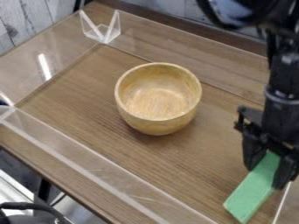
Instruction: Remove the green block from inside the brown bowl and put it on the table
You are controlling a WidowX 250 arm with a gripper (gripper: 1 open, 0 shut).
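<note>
At the table's point(70, 103) lower-right side, your gripper point(264, 164) grips the grn block point(250, 191) by its upper end, jaws closed on it. The block tilts, its lower end toward the near edge; can't tell if that end touches the wood. Up & left of it, well apart, sits the brown bowl point(158, 96), upright w/ nothing inside. Clear acrylic walls point(105, 175) edge the tabletop.

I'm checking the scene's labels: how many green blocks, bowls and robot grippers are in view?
Green block: 1
Brown bowl: 1
Gripper: 1
Total: 3
</note>
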